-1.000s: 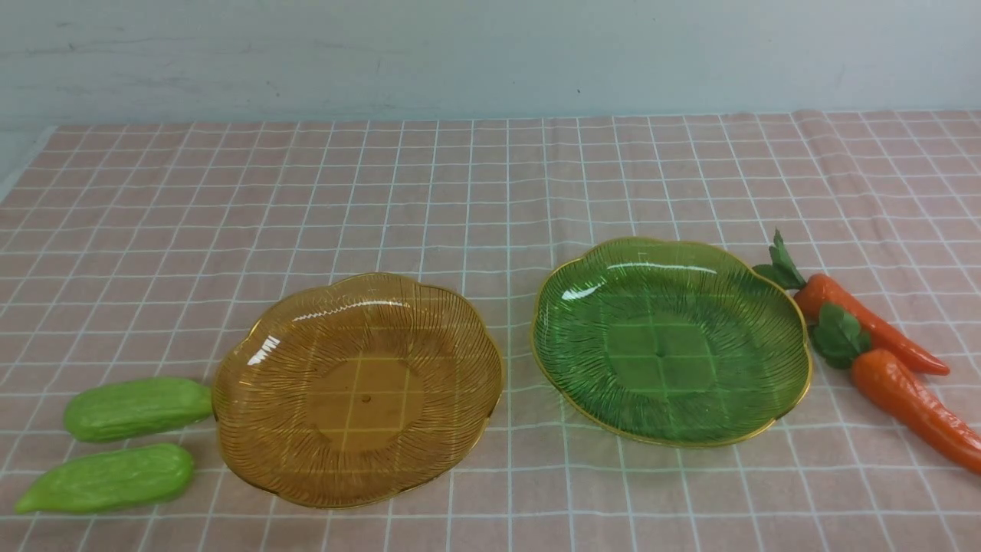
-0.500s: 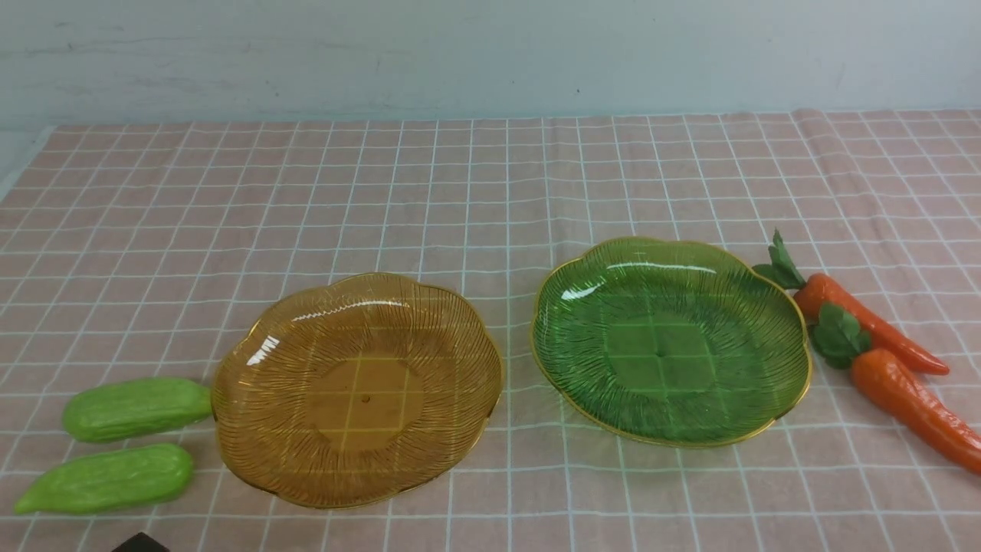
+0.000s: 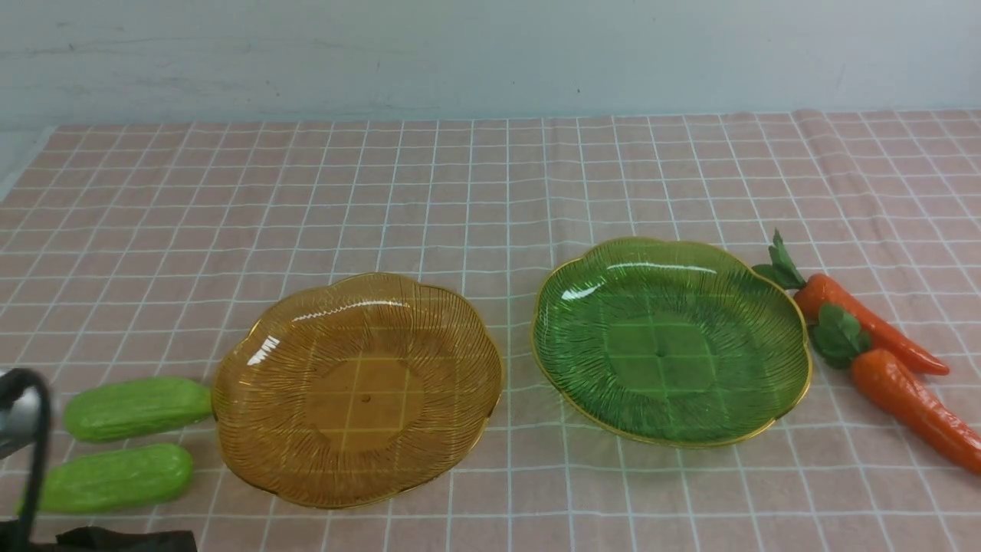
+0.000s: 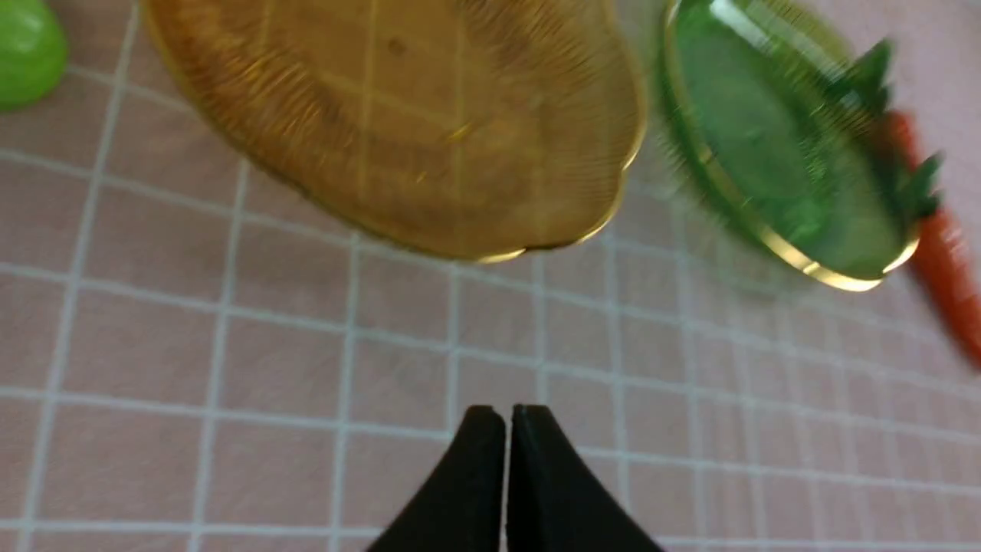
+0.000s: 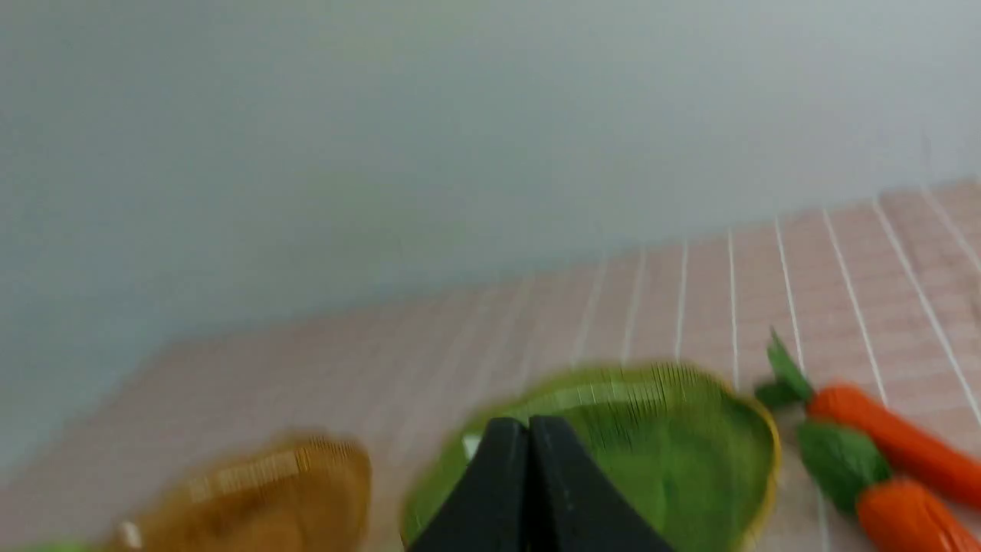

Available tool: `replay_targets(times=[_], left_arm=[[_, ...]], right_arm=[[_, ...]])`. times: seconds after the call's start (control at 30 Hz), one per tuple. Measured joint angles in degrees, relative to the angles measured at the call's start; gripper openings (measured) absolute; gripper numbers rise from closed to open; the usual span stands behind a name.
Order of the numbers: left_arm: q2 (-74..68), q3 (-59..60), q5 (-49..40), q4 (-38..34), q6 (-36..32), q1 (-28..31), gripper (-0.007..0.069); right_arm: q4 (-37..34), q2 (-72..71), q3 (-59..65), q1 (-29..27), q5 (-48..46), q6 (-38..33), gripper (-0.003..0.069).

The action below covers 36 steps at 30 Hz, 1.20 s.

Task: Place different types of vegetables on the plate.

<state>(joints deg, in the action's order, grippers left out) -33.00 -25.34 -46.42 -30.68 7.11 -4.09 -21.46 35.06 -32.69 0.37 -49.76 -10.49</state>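
Two light-green cucumbers lie at the front left, beside an empty amber plate. An empty green plate sits to the right of it. Two orange carrots with green tops lie right of the green plate. My left gripper is shut and empty above bare cloth, short of the amber plate; one cucumber's end shows there. My right gripper is shut and empty, raised in front of the green plate, with the carrots beside it.
A pink checked cloth covers the table up to a pale wall at the back. Part of my left arm stands at the front-left corner, next to the cucumbers. The right arm does not show in the front view.
My left arm has come into the front view at the bottom left and now covers the tip of the near cucumber. Plates and vegetables have not moved.
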Motion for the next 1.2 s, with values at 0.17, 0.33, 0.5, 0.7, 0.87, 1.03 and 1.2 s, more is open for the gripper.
replay_targets(times=[0.17, 0.33, 0.5, 0.7, 0.87, 1.03, 1.2], left_arm=[[-7.3, -3.0, -2.8, 5.2, -1.1, 0.0, 0.0006], [-13.0, -4.5, -3.0, 9.4, -1.6, 0.0, 0.0089], [-13.3, -4.6, -3.0, 9.6, -1.7, 0.0, 0.0214], [-13.3, -4.6, -3.0, 9.6, -1.7, 0.0, 0.0295], [-13.3, -4.6, -3.0, 9.7, -1.7, 0.0, 0.0304], [-13.3, -4.6, -3.0, 9.7, -1.7, 0.0, 0.0304], [-13.3, -4.6, -3.4, 9.8, -1.7, 0.0, 0.0304]], right_arm=[[13.5, 14.5, -5.0, 0.0, -3.0, 8.1, 0.0005], [18.4, 27.6, -9.7, 0.0, -2.8, 11.4, 0.0089], [20.6, 42.1, -15.5, 0.1, 1.2, 11.4, 0.0315], [26.2, 51.9, -19.1, 0.0, 5.5, 11.4, 0.0463], [32.7, 61.4, -21.5, 0.0, 9.7, 11.4, 0.0508], [36.9, 68.0, -21.9, 0.0, 11.8, 11.4, 0.0487], [33.9, 67.4, -25.1, 0.4, 3.3, 11.1, 0.0237]])
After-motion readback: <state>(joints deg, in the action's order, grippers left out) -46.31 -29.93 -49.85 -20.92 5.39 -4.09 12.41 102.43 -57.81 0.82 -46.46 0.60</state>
